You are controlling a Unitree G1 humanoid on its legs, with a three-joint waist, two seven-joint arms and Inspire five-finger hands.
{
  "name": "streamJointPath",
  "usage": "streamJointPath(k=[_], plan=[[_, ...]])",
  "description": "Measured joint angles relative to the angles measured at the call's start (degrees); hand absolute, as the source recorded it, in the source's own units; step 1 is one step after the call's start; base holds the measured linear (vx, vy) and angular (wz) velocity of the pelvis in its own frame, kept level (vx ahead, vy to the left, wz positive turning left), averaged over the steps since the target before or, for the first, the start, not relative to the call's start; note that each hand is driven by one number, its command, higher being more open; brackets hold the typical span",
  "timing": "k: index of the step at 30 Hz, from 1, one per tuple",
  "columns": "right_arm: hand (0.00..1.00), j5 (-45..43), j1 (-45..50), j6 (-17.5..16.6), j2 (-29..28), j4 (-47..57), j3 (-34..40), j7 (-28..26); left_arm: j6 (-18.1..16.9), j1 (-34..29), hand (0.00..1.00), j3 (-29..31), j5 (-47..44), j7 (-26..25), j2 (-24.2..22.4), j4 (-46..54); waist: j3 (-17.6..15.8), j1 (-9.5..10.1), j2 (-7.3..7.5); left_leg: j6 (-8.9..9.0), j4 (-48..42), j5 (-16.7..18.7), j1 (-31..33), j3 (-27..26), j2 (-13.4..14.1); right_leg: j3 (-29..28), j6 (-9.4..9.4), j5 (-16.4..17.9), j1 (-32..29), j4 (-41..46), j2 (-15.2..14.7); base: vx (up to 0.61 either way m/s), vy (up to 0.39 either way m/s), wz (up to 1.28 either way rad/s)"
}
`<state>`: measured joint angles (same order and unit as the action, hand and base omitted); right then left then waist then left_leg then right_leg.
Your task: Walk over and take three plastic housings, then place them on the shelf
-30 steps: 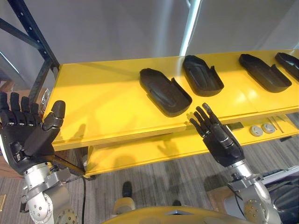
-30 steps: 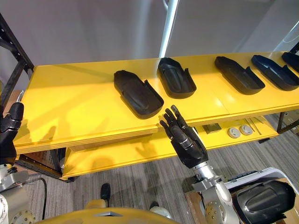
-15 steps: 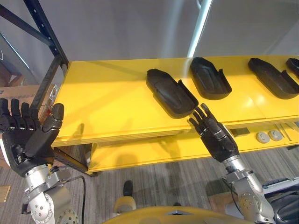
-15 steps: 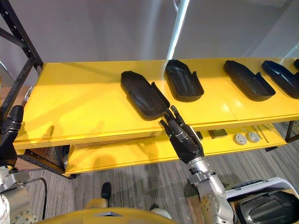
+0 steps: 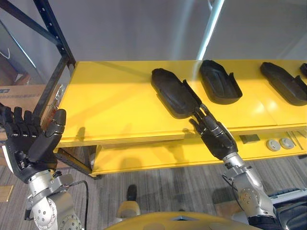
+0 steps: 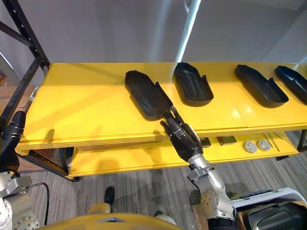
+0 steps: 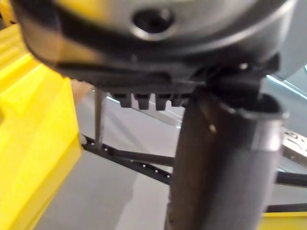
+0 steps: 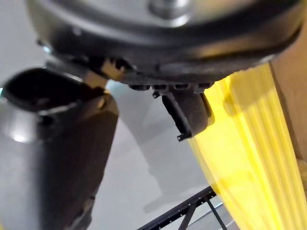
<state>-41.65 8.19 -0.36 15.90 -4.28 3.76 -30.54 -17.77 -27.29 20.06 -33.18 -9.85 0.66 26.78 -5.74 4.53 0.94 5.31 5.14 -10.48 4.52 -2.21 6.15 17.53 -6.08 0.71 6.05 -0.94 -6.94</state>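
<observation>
Several black plastic housings lie in a row on the yellow shelf top [image 5: 110, 103]. The nearest housing [image 5: 175, 92] lies at an angle near the middle, with another housing [image 5: 219, 87] to its right and a third [image 6: 260, 85] farther right. My right hand [image 5: 213, 134] reaches up from below the shelf's front edge, fingers straight, its fingertips at the nearest housing's near end [image 8: 189, 112]. It holds nothing. My left hand [image 5: 31, 143] is raised and open beside the shelf's left front corner, apart from any housing.
A black rack upright [image 5: 55, 43] slants up at the shelf's left end. The lower yellow shelf [image 5: 158, 155] holds small round parts [image 5: 279, 143] at the right. A cardboard box [image 5: 19, 93] stands at the left, over grey carpet.
The camera has shifted, so the shelf sits more to the right in view. My right hand has stretched forward from below the edge to the nearest housing's end. The left hand stays raised and open.
</observation>
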Motion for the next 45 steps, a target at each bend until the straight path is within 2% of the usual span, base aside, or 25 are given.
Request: streamJointPath(k=[13,17,21,26,31,36,39,42,45], plan=[[1.00,2.1,-4.1,-0.3,0.0,-0.6,-2.3,2.3,0.0,0.2,1.00,-1.2,0.1,0.1,0.0,0.0,-0.2,0.39,-0.01,0.00,0.0,0.0,0.0,1.0,-0.4,1.0,-0.13,0.4,0.6,0.1,0.0,0.00,-0.009,0.04],[1.00,3.2,-6.0,-2.0,2.2,5.6,-2.1,2.3,-0.1,0.4,1.00,-1.3,0.1,0.4,0.0,0.0,-1.0,0.42,0.43,0.04,0.0,-0.1,0.0,0.9,-0.4,1.0,-0.18,0.3,1.0,0.1,0.0,0.00,0.000,0.00],[1.00,3.2,-12.2,-5.9,5.0,15.4,0.4,2.2,-0.3,1.2,1.00,-1.2,0.1,0.6,0.0,0.0,-1.1,0.32,0.62,0.22,0.0,-0.2,-0.1,0.9,-0.4,1.0,-0.25,0.1,1.0,0.2,0.0,0.00,0.000,0.00],[1.00,4.6,-17.3,-7.6,7.8,17.6,1.5,2.1,-0.3,3.0,1.00,-1.1,0.1,0.7,0.0,0.0,-1.1,0.88,0.73,0.21,0.0,-0.1,-0.7,0.9,-0.4,1.0,-0.05,0.6,1.1,0.6,-0.1,0.00,0.000,0.00],[1.00,15.4,-17.7,-6.8,11.6,16.3,-0.2,3.8,-0.3,3.1,1.00,-1.1,0.1,1.1,0.2,0.0,-1.1,1.63,0.85,0.00,0.0,0.1,-0.8,0.9,-0.4,1.1,0.01,0.9,1.1,0.9,-0.1,0.00,0.000,0.00],[1.00,40.2,-20.5,-3.6,17.2,11.0,-5.9,10.9,-0.2,3.1,1.00,-1.5,0.1,0.4,2.0,0.0,-1.5,2.05,1.52,0.04,0.0,0.0,-0.8,1.1,-0.5,1.3,0.03,0.8,1.2,0.9,-0.1,0.00,0.000,0.00],[1.00,50.1,-22.0,-1.5,21.7,7.9,-8.5,13.8,-0.2,3.1,1.00,-2.5,0.1,-0.6,3.1,0.0,-1.8,2.89,2.01,0.15,0.0,-0.1,-0.7,1.2,-0.6,1.4,-0.36,0.6,1.5,0.9,-0.2,0.00,0.000,0.00],[1.00,54.8,-25.2,-1.0,25.4,5.3,-10.2,16.1,0.1,3.1,1.00,-2.6,0.1,-1.6,3.6,0.0,-1.9,2.97,2.22,-0.16,0.0,-0.4,-0.7,1.6,-0.7,2.0,-0.43,0.5,1.8,0.9,-0.2,0.00,-0.002,0.08],[1.00,54.8,-28.1,-1.0,28.1,4.8,-10.4,16.8,0.1,3.1,1.00,-3.0,0.1,-2.2,4.5,-0.4,-1.9,3.00,2.24,-0.16,0.0,-0.5,-0.7,1.9,-0.7,2.3,-0.43,0.5,2.0,0.9,-0.2,-0.01,-0.019,0.06]])
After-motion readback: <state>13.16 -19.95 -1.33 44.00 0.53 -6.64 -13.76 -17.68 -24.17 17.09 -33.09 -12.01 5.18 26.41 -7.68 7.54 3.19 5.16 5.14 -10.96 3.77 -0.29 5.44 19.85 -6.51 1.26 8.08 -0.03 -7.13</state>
